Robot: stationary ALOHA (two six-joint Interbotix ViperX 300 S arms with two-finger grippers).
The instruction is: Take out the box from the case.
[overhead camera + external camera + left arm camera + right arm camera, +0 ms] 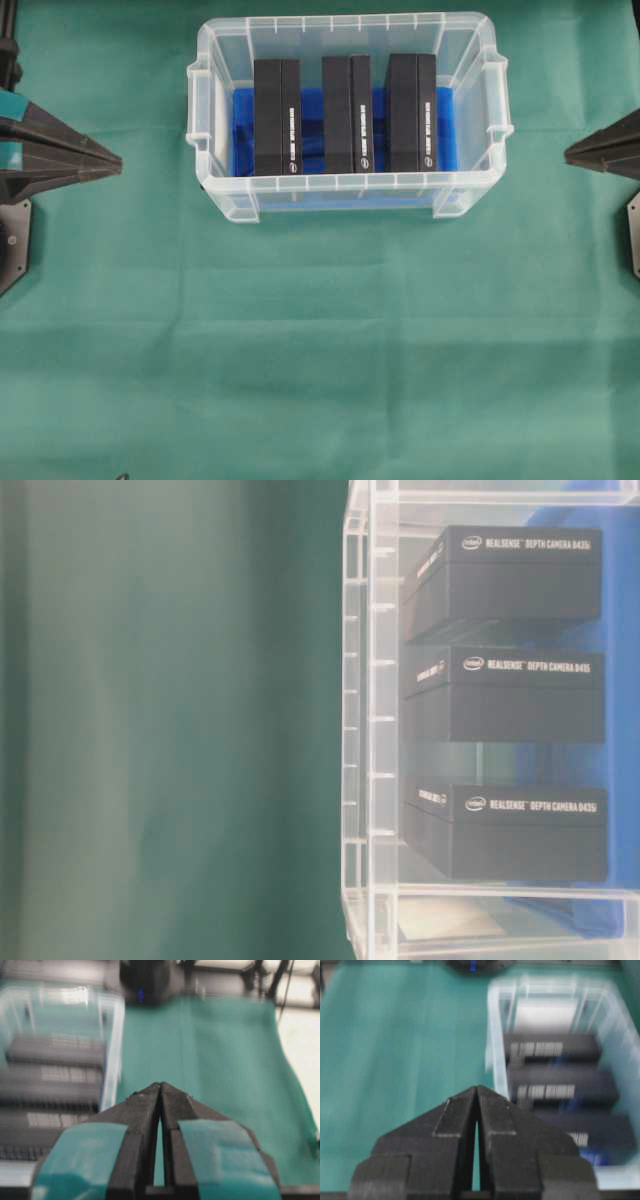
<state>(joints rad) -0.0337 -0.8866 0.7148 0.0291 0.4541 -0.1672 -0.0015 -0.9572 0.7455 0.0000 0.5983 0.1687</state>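
Observation:
The case (345,190) is a clear plastic bin with a blue lining, standing at the back middle of the table. Three black boxes stand side by side in it: the left box (277,117), the middle box (346,113) and the right box (412,112). The table-level view shows their white lettering through the case wall (365,780). My left gripper (118,158) rests at the left edge, shut and empty, its tips (160,1085) pointing toward the case (112,1050). At the right edge my right gripper (568,153) is also shut and empty, tips (477,1088) near the case (497,1060).
A green cloth (320,350) covers the whole table. Both arms' bases sit at the far left (12,235) and far right (632,225) edges. Open cloth lies in front of the case.

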